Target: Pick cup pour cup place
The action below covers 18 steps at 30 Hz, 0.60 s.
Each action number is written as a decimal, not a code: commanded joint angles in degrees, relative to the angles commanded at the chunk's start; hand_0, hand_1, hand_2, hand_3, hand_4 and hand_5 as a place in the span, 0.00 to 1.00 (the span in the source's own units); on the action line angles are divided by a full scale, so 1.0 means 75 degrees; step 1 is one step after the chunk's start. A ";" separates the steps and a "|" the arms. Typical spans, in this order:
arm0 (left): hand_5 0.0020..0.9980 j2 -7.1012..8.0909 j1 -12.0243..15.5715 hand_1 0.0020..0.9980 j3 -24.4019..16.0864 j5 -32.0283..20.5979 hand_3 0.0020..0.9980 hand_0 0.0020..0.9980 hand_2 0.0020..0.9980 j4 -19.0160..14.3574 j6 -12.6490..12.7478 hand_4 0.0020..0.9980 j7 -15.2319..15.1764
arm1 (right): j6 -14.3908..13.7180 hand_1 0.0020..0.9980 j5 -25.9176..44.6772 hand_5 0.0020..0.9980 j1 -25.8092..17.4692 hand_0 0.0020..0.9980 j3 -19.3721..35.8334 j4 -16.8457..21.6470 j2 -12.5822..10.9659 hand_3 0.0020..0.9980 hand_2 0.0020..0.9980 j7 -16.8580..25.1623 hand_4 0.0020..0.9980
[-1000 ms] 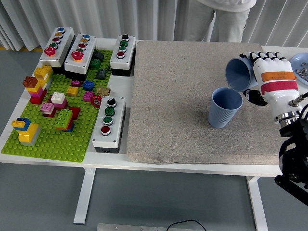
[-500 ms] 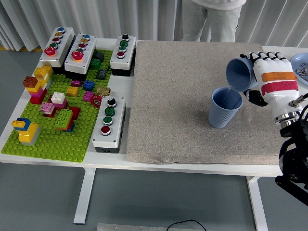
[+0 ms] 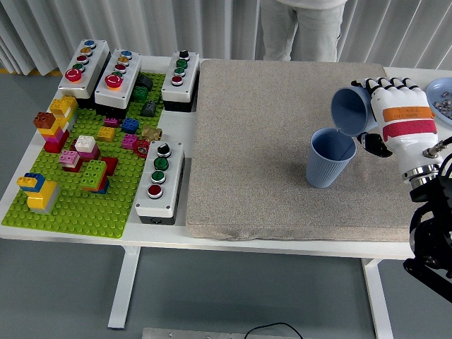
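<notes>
Above the standing cup (image 3: 330,159), right hand (image 3: 394,116) gripping tipped blue cup (image 3: 350,109), mouth down-left

The scene is bright and evenly lit, with soft, diffuse light that seems to come from overhead. Shadows are faint: a soft one lies on the grey mat (image 3: 282,141) just left of the upright blue cup (image 3: 329,158), and darker shade sits under the white surface (image 3: 176,236) at the bottom of the frame. The white shell of the right hand (image 3: 395,116) at the right edge is near overexposed, with mild glare. Focus is sharp across the frame, without motion blur. Straight edges bow slightly toward the corners, perhaps from a wide lens.
</notes>
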 joint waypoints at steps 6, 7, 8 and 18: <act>0.94 0.0001 0.0003 0.73 0.0004 -0.0006 0.65 0.71 0.80 0.0000 0.0000 0.51 -0.0003 | -0.0014 0.69 0.0000 0.00 0.0023 0.76 -0.0047 0.0004 -0.0008 0.63 0.58 0.0000 0.67; 0.94 0.0001 0.0002 0.73 0.0002 -0.0005 0.65 0.71 0.80 0.0000 0.0000 0.51 -0.0003 | -0.0013 0.69 0.0000 0.00 0.0025 0.76 -0.0048 -0.0002 -0.0007 0.63 0.58 0.0000 0.67; 0.94 -0.0001 -0.0001 0.73 -0.0003 -0.0003 0.65 0.71 0.80 0.0000 0.0001 0.51 -0.0003 | -0.0011 0.69 0.0000 0.00 0.0025 0.76 -0.0048 -0.0006 -0.0008 0.63 0.58 0.0000 0.67; 0.94 0.0001 -0.0013 0.73 -0.0006 -0.0004 0.65 0.71 0.80 0.0000 0.0001 0.51 -0.0002 | -0.0197 0.68 0.0026 0.00 -0.0003 0.76 -0.0017 -0.0054 0.0005 0.63 0.58 0.0000 0.67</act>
